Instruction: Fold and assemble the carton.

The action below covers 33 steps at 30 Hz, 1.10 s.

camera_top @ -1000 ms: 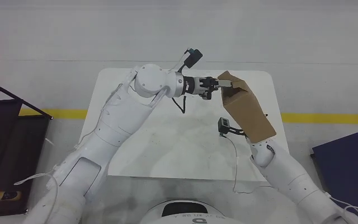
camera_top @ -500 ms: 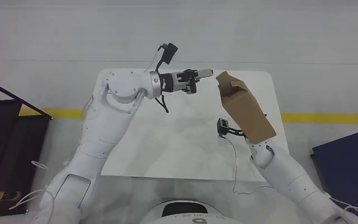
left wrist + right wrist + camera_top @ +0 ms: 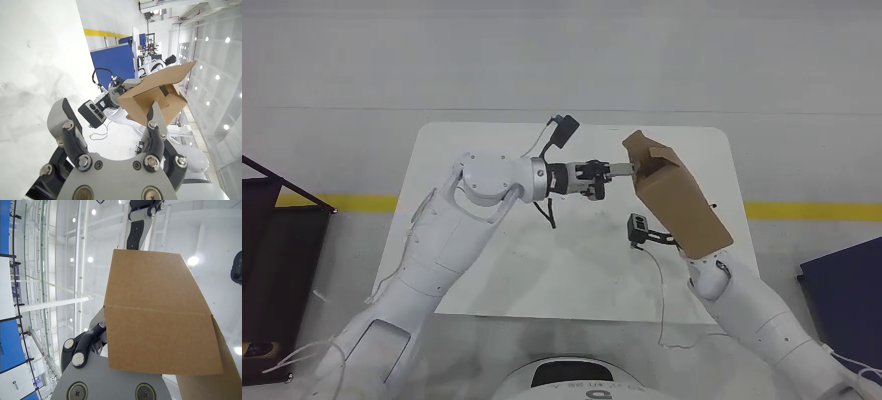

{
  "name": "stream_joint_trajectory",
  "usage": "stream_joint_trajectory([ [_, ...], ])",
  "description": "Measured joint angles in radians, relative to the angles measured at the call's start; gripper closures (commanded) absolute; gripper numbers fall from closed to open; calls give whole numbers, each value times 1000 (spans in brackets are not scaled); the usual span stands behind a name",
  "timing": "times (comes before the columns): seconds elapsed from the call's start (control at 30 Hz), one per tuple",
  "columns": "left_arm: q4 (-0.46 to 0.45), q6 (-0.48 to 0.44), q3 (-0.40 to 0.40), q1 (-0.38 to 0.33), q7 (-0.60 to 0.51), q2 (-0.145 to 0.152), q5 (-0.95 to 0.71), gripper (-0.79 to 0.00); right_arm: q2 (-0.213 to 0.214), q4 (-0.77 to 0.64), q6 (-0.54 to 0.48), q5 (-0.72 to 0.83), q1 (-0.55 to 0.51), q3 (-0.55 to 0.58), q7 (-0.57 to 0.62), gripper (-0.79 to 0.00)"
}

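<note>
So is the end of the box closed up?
No, the box has a flap sticking out, and its end is open so you can see inside.

Left tool [image 3: 109,103] spread wide, right tool [image 3: 132,83] clamped

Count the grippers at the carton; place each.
2. The left gripper, open, is at the flapped end of the carton; the right gripper is shut on its other end, partly hidden by cardboard.

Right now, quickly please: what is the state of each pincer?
Left pincer: open, holding nothing, near the carton's open end.
Right pincer: closed on the carton.
</note>
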Motion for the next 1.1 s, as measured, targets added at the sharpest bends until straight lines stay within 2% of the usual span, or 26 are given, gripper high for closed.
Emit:
stream_joint_trajectory([
  [0.3,36,-18,37,-31,13,-8,-17,-708,6,-7,0,0,-9,1,0,0],
  [0.53,13,-17,-14,-25,18,3,-37,-730,10,-12,0,4,-16,9,0,0],
  [0.6,-3,-12,-32,-19,14,7,-46,-785,10,-13,0,5,-16,11,0,0],
  [0.77,-36,18,-60,-13,-19,20,-16,-785,10,-22,0,31,-18,12,0,0],
  [1.1,-36,18,-60,-13,-19,20,-15,-785,10,-22,0,30,-18,12,0,0],
])
